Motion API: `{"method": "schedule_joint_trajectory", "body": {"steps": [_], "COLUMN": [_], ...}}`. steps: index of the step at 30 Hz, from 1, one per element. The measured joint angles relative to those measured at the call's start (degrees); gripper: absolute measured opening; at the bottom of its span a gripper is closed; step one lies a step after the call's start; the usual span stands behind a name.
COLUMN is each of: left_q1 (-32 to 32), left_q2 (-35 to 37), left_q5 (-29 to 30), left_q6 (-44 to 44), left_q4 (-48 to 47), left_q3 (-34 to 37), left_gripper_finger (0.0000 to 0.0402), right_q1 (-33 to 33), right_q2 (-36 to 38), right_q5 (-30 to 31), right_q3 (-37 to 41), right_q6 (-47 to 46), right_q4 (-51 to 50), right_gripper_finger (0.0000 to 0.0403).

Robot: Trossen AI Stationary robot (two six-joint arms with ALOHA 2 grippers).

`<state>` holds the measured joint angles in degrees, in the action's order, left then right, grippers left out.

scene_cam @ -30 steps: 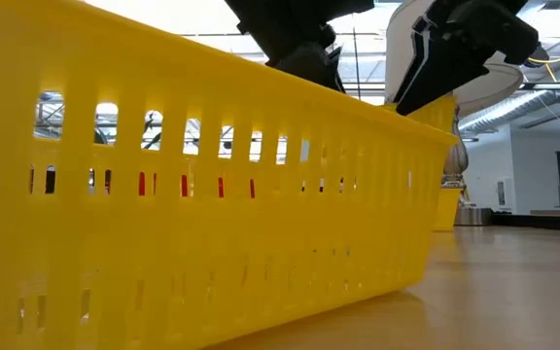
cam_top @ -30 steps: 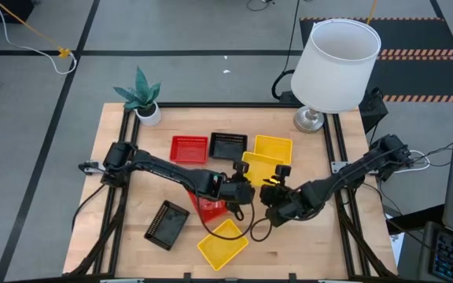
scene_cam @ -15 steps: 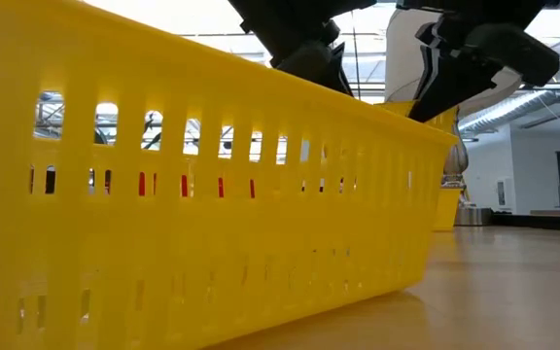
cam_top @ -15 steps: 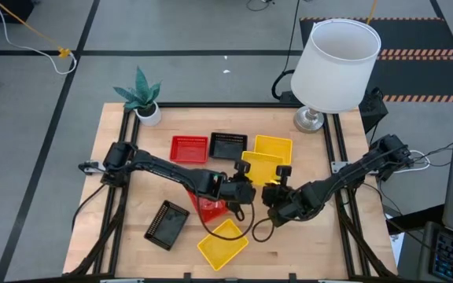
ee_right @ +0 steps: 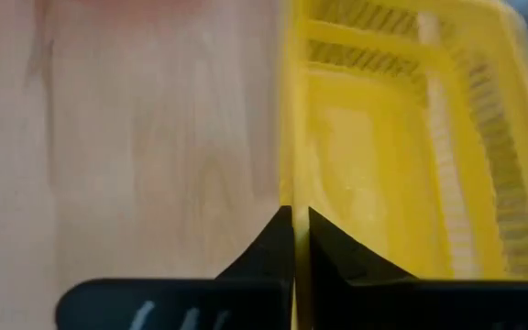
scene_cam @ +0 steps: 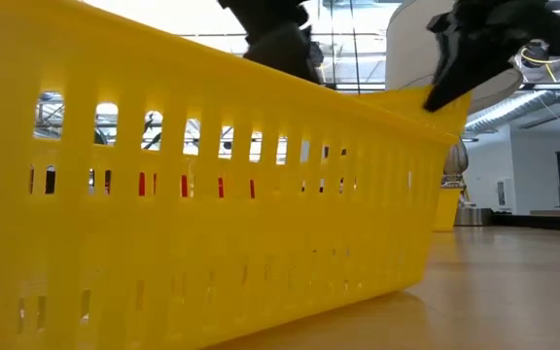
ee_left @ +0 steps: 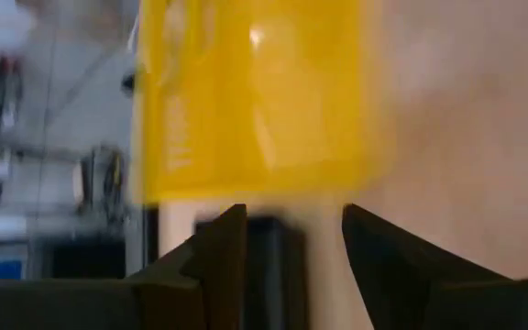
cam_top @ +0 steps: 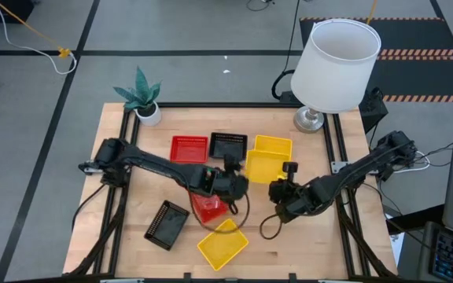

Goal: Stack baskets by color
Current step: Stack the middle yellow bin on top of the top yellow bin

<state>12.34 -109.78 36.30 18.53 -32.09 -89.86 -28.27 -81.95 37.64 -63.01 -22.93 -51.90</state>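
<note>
Since the earlier frames: left gripper [cam_top: 230,167] has let go and drawn back toward the table centre, its fingers now spread apart with nothing between them; right gripper [cam_top: 288,174] has gone from spread to clamped on the near wall of a yellow basket [cam_top: 264,167], which has shifted slightly toward the table's right.

Items on the pale wood-grain table [cam_top: 124,236]:

- Yellow basket, held: shallow rectangular plastic tray, slotted walls, glossy. The right wrist view shows the dark fingers [ee_right: 282,240] pinched together on its thin rim [ee_right: 289,110].
- Second yellow basket [cam_top: 274,145]: same form, lying just behind the held one and partly overlapped by it, near the lamp base.
- Third yellow basket [cam_top: 222,244]: at the front edge, turned at an angle. It fills the low view [scene_cam: 192,194] with rows of narrow vertical slots.
- Red basket [cam_top: 189,148]: mesh tray, back centre, flat on the table.
- Another red basket [cam_top: 208,207]: tilted, under the left arm.
- Black basket [cam_top: 228,145]: mesh, beside the red one at the back, touching or nearly so.
- Second black basket [cam_top: 167,224]: front left, set askew, apart from the rest.
- Lamp [cam_top: 335,66]: smooth white tapered shade, metal base, back right corner.
- Potted plant [cam_top: 141,98]: spiky green leaves, white pot, back left.
</note>
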Motion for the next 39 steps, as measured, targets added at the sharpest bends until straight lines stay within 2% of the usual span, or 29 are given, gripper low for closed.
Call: {"method": "schedule_joint_trajectory", "body": {"steps": [6, 9, 16, 18, 20, 27, 30, 34, 39], "left_q1": [-5.79, -8.28, -13.72, -14.81, -15.62, -16.45, -16.46, -16.46, -16.46], "left_q2": [4.64, 4.86, 3.83, 3.85, 3.85, 3.87, 3.87, 3.87, 3.87], "left_q5": [0.0, -4.15, -19.03, -22.03, -24.24, -24.88, -24.65, -24.2, -24.31], "left_q6": [-6.92, -10.98, -5.86, -5.1, -4.9, -4.42, -3.96, -3.17, -3.07], "left_q4": [-10.54, -14.06, -6.03, -2.33, -2.9, 2.05, 2.83, 6.17, 8.51], "left_q3": [0.0, 0.12, 5.41, 7.12, 8.11, 13.9, 15.52, 17.32, 18.49], "left_gripper_finger": [0.0186, 0.0186, 0.0187, 0.0189, 0.0201, 0.0277, 0.0295, 0.0287, 0.0247], "right_q1": [-0.89, -0.87, -0.72, -0.7, -0.7, -0.7, -0.7, -0.7, -0.7], "right_q2": [7.49, 11.78, 20.57, 22.51, 24.12, 24.56, 23.63, 22.82, 22.53], "right_q5": [-0.81, -1.94, -1.91, -1.87, -1.87, -1.82, -1.8, -1.78, -1.78], "right_q3": [0.0, 0.0, 0.0, 0.0, 0.0, 0.0, 0.0, 0.0, 0.0], "right_q6": [-1.4, 0.45, 7.55, 8.06, 7.16, 5.42, 6.08, 8.58, 11.71], "right_q4": [-6.75, -8.21, -8.35, -8.38, -8.37, -8.13, -7.41, -5.02, -1.71], "right_gripper_finger": [0.0002, 0.0002, 0.0001, 0.0001, 0.0001, 0.0001, 0.0001, 0.0001, 0.0001]}}
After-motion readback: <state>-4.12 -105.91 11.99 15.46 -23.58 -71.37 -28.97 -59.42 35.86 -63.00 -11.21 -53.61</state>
